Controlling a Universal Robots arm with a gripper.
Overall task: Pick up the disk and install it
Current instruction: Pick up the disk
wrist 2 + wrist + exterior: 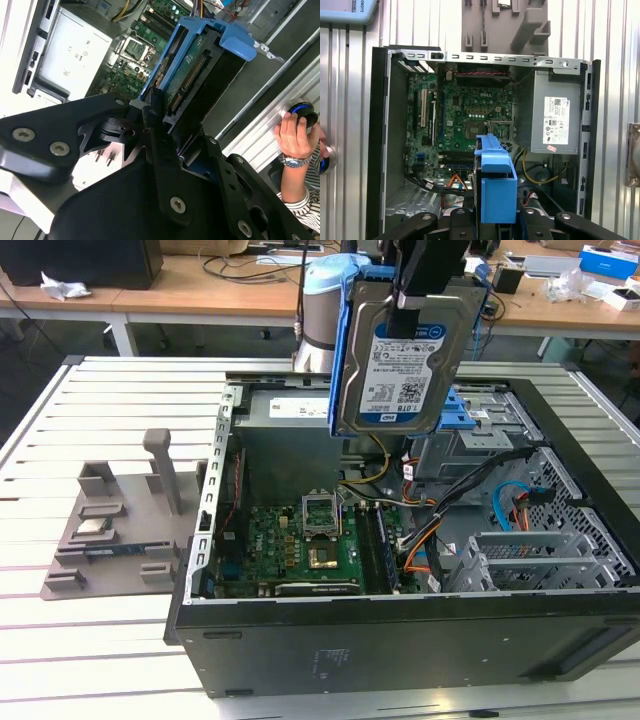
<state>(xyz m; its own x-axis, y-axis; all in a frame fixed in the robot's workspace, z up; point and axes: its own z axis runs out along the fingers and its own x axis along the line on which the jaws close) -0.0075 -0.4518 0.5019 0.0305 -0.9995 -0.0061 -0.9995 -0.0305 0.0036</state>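
Observation:
The disk (400,365) hangs upright above the open computer case (400,635), its silver face and white-and-blue label turned to the exterior view, with a blue plastic frame along its edges. My gripper (405,308) is shut on its upper edge. In the second wrist view the disk (192,67) is seen edge-on, its circuit-board side and connector showing, held between the black fingers (151,114). In the first wrist view its blue frame (496,187) hangs over the inside of the case, near the yellow cables beside the power supply.
The case lies open on a slatted white table (100,390), holding a green motherboard (300,540), a grey power supply box (555,125) and a drive cage with blue latches (478,418). A grey parts fixture (110,530) lies at the exterior view's left. A person's hand (295,135) rests on a knob.

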